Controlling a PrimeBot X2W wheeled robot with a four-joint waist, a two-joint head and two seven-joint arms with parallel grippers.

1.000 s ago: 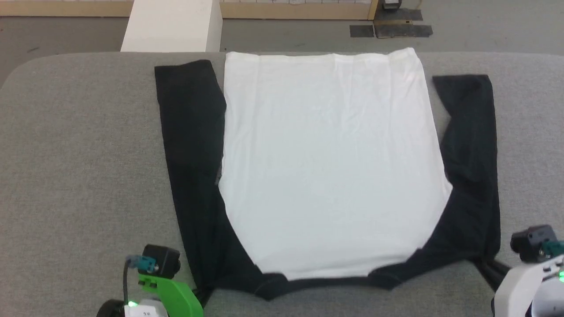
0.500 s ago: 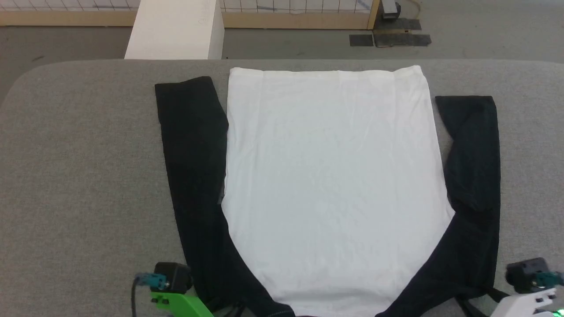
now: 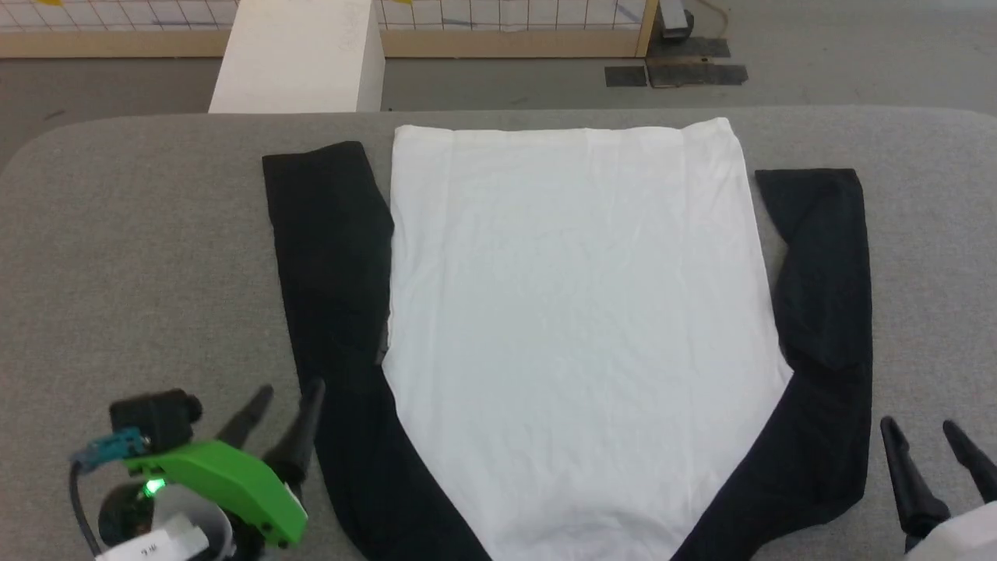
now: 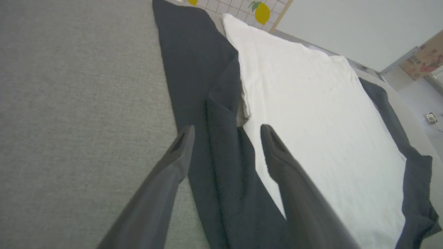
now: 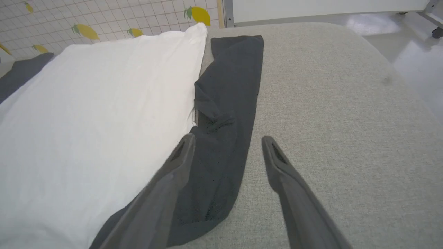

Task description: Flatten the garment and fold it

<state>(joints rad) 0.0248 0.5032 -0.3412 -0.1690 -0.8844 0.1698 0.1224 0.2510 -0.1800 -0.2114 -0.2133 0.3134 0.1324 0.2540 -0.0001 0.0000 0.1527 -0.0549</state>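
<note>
The garment lies flat; left gripper and right gripper, fingers apart and empty, flank its sleeves; recommend folding each inward squarely.

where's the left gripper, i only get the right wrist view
observer: the left gripper is open and empty, at the outer edge of the left-side sleeve of the garment.
operator: is that sleeve flat
observer: mostly; it lies straight, with one lengthwise crease near its middle.
operator: anything past the table
observer: a white block stands on the floor beyond the far edge of the table.
</note>
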